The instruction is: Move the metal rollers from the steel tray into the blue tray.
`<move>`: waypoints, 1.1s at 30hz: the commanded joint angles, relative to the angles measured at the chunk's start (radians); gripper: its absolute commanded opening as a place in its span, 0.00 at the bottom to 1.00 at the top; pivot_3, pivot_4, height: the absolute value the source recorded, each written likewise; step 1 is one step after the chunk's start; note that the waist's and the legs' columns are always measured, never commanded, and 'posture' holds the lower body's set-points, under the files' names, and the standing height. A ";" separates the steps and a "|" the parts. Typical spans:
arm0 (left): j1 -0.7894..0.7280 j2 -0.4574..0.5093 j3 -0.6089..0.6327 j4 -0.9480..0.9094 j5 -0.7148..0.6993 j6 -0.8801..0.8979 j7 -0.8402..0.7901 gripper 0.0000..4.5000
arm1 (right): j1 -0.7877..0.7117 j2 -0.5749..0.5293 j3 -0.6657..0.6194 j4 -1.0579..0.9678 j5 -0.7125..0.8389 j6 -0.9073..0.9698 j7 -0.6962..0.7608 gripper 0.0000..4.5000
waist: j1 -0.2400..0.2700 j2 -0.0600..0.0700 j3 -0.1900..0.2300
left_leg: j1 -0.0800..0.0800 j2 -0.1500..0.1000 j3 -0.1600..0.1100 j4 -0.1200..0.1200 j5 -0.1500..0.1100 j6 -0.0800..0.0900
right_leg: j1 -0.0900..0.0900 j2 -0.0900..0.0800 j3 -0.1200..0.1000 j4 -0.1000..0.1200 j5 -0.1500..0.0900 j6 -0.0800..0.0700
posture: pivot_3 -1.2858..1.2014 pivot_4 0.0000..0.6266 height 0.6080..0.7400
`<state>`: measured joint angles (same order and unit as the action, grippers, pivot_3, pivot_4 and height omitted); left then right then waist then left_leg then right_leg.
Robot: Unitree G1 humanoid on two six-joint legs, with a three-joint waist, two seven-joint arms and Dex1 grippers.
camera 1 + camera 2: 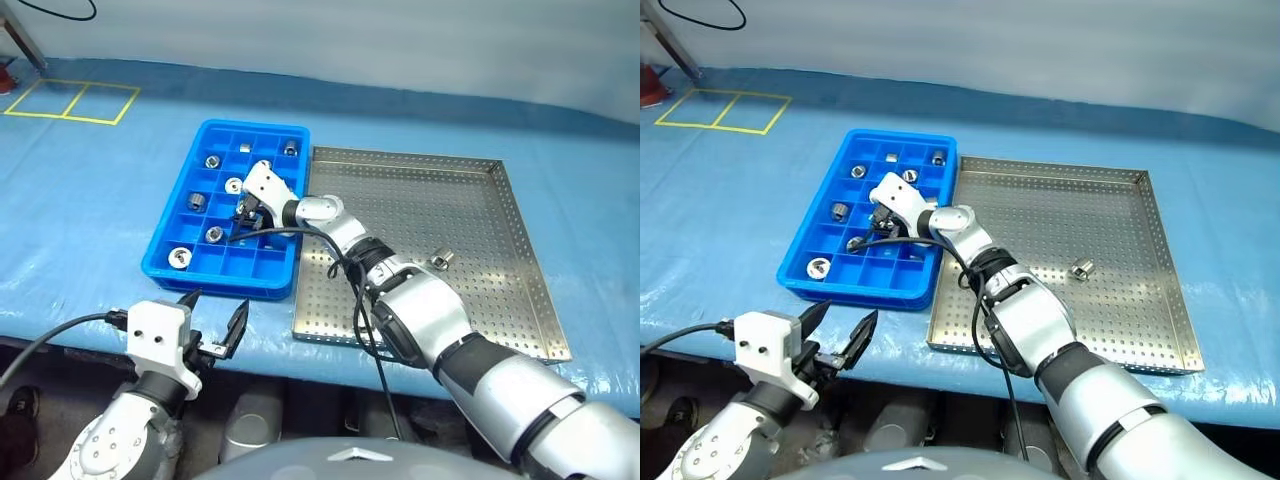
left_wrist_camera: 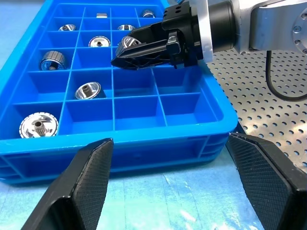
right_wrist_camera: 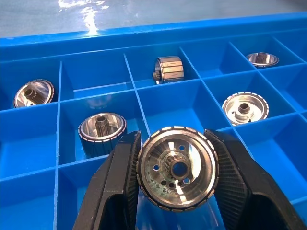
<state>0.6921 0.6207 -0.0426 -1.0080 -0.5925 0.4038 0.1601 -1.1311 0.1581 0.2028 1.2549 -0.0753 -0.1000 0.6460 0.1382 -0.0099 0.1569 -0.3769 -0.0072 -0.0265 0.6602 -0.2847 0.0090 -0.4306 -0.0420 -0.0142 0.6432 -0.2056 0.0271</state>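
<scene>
The blue tray [image 1: 215, 280] lies left of the steel tray [image 1: 420, 200], and they touch side to side. Several metal rollers [image 3: 101, 131] sit one to a compartment in the blue tray. A single roller [image 1: 441, 260] lies on the steel tray's perforated floor. My right gripper [image 1: 247, 214] hangs over the middle of the blue tray. It is shut on a roller [image 3: 177, 167], hollow centre facing the wrist camera, just above a compartment. My left gripper [image 1: 215, 318] is open with nothing between its fingers, low at the table's front edge before the blue tray.
The trays rest on a pale blue table cover [image 1: 90, 210]. Yellow tape squares [image 1: 72, 102] mark the table cover at the far left. A black cable [image 1: 340, 265] runs along my right arm over the trays' shared edge.
</scene>
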 commanded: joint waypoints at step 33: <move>-0.052 0.055 0.022 -0.039 -0.034 0.009 0.033 0.93 | -0.086 0.048 -0.099 0.020 0.005 -0.038 -0.108 0.73 | 0.003 0.000 0.001 | 0.000 0.000 -0.002 0.000 0.001 -0.002 | 0.001 0.001 -0.001 0.000 0.000 0.000 | 0.69 0.24 1.00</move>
<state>0.6432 0.6701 -0.0361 -1.0080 -0.6212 0.4134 0.1901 -1.1757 0.1604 0.1202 1.2947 -0.0766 -0.1098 0.5407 0.1414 -0.0096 0.1576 -0.3768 -0.0070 -0.0283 0.6601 -0.2833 0.0065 -0.4301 -0.0411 -0.0154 0.6436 -0.2057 0.0269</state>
